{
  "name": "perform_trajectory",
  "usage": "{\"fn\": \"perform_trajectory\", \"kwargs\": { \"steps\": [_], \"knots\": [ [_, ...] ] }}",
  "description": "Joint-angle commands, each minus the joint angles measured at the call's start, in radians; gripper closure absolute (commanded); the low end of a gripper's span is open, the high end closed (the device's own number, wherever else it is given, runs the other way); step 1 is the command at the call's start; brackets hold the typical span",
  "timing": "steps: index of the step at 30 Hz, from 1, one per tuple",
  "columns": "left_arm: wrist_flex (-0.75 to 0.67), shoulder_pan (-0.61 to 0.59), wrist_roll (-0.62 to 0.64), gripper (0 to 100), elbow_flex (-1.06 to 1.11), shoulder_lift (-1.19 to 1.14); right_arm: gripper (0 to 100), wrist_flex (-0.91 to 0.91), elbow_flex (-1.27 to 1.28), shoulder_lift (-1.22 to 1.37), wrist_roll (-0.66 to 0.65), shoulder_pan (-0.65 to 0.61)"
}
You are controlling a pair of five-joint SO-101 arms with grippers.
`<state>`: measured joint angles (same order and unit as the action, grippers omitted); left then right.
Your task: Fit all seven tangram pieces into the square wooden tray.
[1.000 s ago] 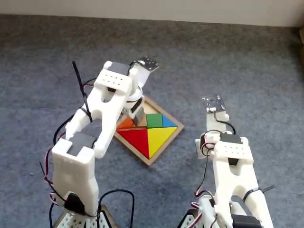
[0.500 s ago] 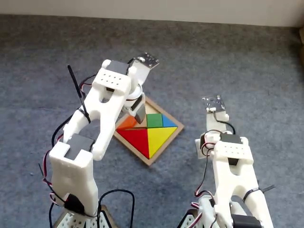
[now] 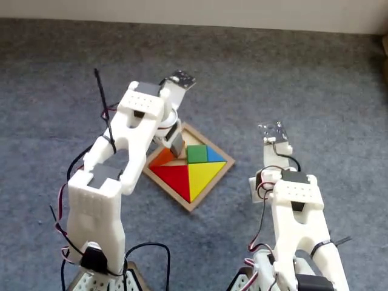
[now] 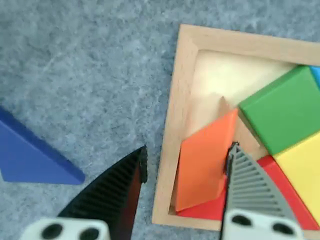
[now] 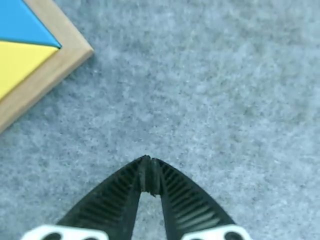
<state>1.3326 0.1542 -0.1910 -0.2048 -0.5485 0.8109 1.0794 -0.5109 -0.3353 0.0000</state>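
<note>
The square wooden tray [image 3: 209, 189] lies on the carpet between the arms, holding red [image 3: 174, 176], yellow [image 3: 203, 173], green [image 3: 196, 153], light blue [image 3: 216, 156] and orange [image 3: 160, 157] pieces. In the left wrist view the orange piece [image 4: 202, 165] lies askew against the tray rim [image 4: 175, 100], beside the green square [image 4: 285, 112], with bare tray floor [image 4: 225, 80] beyond. My left gripper [image 4: 187, 150] is open and straddles that rim, one finger on the carpet, the other over the orange piece. A dark blue triangle [image 4: 30, 157] lies outside on the carpet. My right gripper [image 5: 149, 175] is shut, empty, over carpet.
Grey carpet covers the whole work area. In the right wrist view the tray corner [image 5: 60, 65] with its light blue piece [image 5: 20, 22] and yellow piece [image 5: 15, 62] lies off to one side of the shut fingers. The right gripper [image 3: 274, 136] sits right of the tray.
The left arm's wrist has shifted slightly left above the tray's left corner. The right arm has not moved.
</note>
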Motion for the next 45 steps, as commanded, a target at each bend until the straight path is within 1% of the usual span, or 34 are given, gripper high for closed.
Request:
{"fn": "perform_trajectory", "kwargs": {
  "steps": [1,5,8,17,22,26,30,32,38,45],
  "knots": [
    [0.074,-0.022,0.006,75,-0.131,-0.002,99.4,-0.015,-0.005,-0.038,0.006,0.013],
    [0.196,0.007,0.048,75,-0.242,-0.002,99.4,-0.013,-0.005,-0.038,0.006,0.013],
    [0.249,0.022,0.058,75,-0.298,-0.002,99.4,-0.013,-0.005,-0.038,0.006,0.013],
    [0.25,0.024,0.057,75,-0.298,-0.073,99.4,-0.013,-0.005,-0.038,0.006,0.013],
    [0.249,0.054,0.057,75,-0.298,-0.12,99.4,-0.013,-0.005,-0.038,0.006,0.013],
    [0.206,0.053,0.057,75,-0.295,-0.148,99.4,-0.013,-0.005,-0.038,0.006,0.013],
    [0.209,0.067,0.055,75,-0.297,-0.177,99.4,-0.013,-0.005,-0.038,0.006,0.013],
    [0.21,0.082,0.054,75,-0.292,-0.18,99.4,-0.013,-0.005,-0.038,0.006,0.015],
    [0.287,0.087,0.054,75,-0.3,-0.176,99.4,-0.013,-0.005,-0.038,0.006,0.015],
    [0.287,0.099,0.054,75,-0.294,-0.096,99.4,-0.013,-0.005,-0.038,0.005,0.015]
  ]
}}
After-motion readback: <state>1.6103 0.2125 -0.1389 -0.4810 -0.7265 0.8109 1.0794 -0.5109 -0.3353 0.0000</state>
